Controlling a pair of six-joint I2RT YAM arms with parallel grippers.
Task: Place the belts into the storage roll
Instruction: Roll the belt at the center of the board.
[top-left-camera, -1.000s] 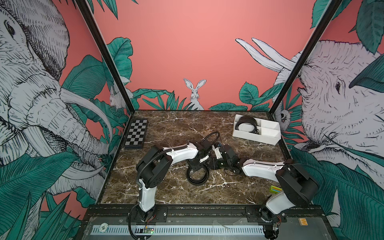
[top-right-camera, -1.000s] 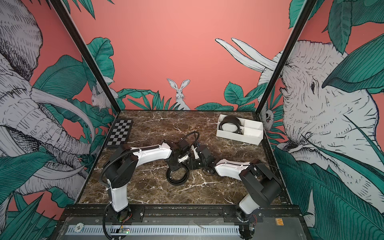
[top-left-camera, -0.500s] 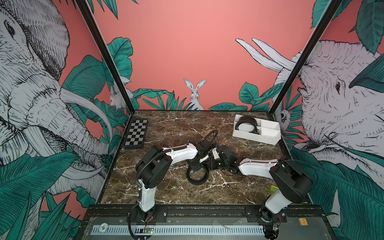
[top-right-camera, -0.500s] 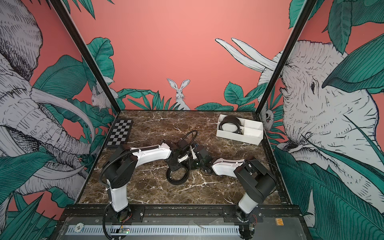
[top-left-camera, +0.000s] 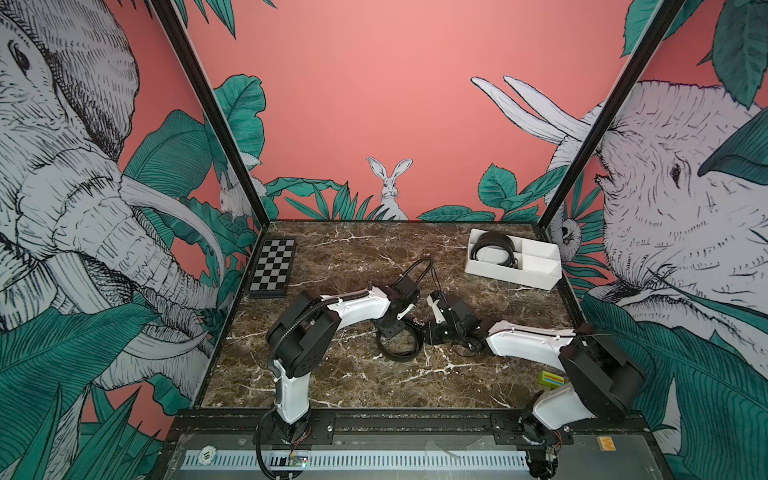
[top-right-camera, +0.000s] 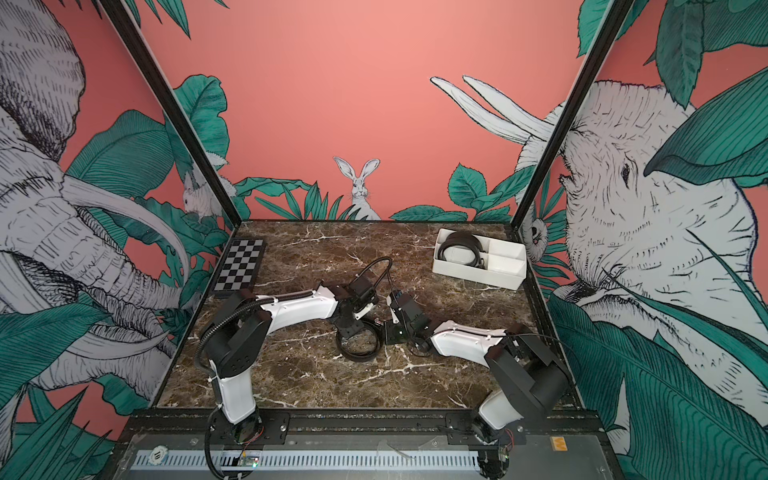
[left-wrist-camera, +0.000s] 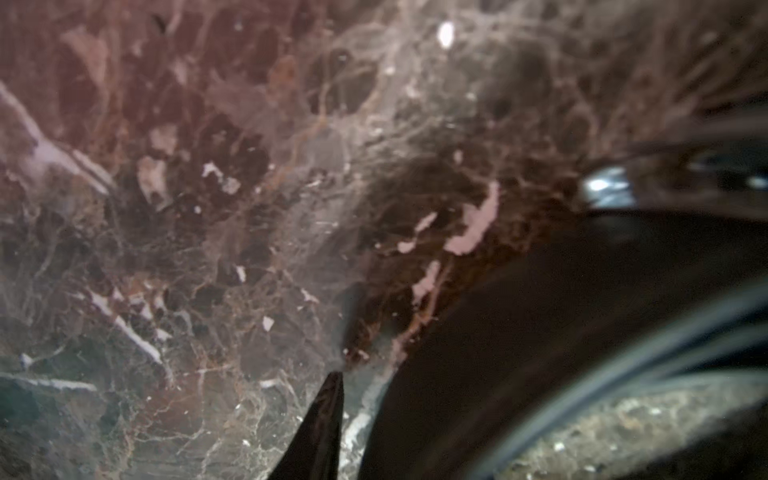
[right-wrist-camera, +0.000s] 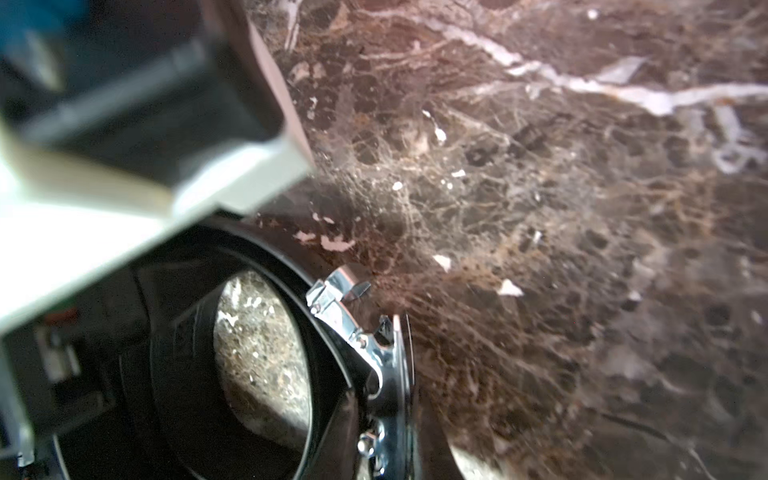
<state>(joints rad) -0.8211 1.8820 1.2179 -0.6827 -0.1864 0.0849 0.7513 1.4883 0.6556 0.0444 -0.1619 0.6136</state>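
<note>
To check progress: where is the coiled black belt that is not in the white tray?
In both top views the coiled black belt lies on the brown marble table near its middle, between the left tool and the right tool.

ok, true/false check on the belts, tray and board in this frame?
1. A coiled belt lies in the white tray. True.
2. The tray rests on the checkered board. False: they stand apart, at opposite sides of the table.
3. A second coiled belt lies on the table, outside the tray. True.
4. Every tray compartment holds a belt. False: only one does; the two smaller ones look empty.
5. The belt on the table has a shiny metal buckle. True.
</note>
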